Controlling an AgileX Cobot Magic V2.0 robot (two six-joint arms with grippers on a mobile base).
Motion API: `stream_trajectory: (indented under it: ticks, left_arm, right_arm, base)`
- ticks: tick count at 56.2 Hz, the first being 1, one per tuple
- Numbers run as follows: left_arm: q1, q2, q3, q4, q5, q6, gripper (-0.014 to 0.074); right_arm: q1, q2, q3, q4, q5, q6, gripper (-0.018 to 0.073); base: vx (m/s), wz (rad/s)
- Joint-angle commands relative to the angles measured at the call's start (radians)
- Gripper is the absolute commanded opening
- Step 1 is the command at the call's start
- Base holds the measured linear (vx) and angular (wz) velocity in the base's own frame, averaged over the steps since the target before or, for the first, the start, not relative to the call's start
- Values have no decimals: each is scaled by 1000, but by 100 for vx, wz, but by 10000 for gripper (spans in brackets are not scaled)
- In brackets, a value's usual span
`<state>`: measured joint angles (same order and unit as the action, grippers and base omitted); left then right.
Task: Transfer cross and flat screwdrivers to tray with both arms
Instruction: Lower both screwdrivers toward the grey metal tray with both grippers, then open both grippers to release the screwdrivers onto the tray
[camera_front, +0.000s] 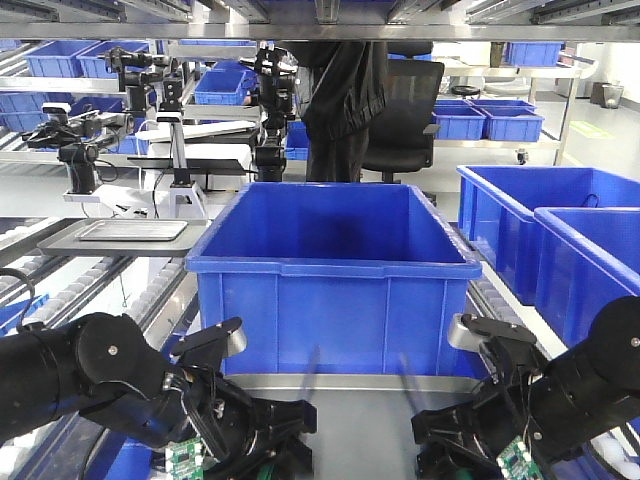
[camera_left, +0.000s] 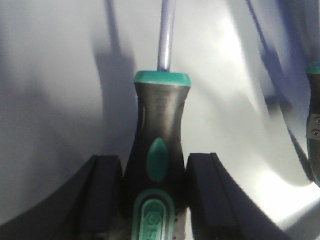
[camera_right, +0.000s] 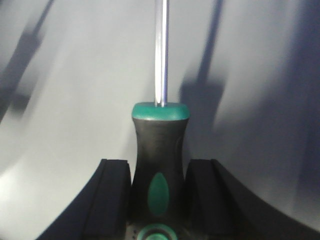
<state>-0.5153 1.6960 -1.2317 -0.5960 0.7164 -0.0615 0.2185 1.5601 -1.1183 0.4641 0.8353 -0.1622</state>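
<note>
I see a big blue bin (camera_front: 335, 270) dead centre; the grey metal tray (camera_front: 132, 231) sits directly in front of it, under my hands. Below the bin, my left hand (camera_left: 155, 192) is clamped on a black-and-green screwdriver (camera_left: 159, 145), shaft pointing away. My right hand (camera_right: 159, 197) grips a matching screwdriver (camera_right: 160, 155) likewise. Any marking on the handles is too blurred to read.
</note>
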Motion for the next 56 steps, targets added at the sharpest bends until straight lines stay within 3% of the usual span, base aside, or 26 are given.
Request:
stream_trajectory:
  ticks: [1, 8, 20, 31, 37, 43, 49, 56]
  left_arm:
    - [-5, -45, -31, -38, 5, -14, 501]
    - [-5, -45, -31, -38, 27, -14, 528]
    - [-4, -71, -34, -34, 68, 6, 507]
    - [-4, -175, -34, -25, 67, 67, 379]
    - [-4, -269, -34, 31, 68, 72, 206]
    - [-5, -379, -32, 134, 90, 72, -3]
    - [-5, -505, -4, 231, 119, 70, -7]
    - [-5, -698, 117, 296, 72, 61, -3]
  right_arm:
    - [0, -38, -30, 31, -19, -13, 453]
    - [0, -38, -30, 31, -8, -13, 486]
    - [-2, -96, -30, 19, 8, -14, 454]
    - [-2, -242, -30, -45, 16, -28, 341]
    - [-2, -347, -30, -81, 29, -30, 212]
    - [-2, -479, -30, -120, 62, -74, 13]
    - [-2, -606, -14, -172, 80, -88, -13]
    - [-2, -787, 114, -253, -57, -88, -11]
  base:
    - [0, 0]
    - [0, 0]
    - [0, 0]
    - [0, 0]
    - [0, 0]
    - [0, 0]
    - [0, 0]
    - [0, 0]
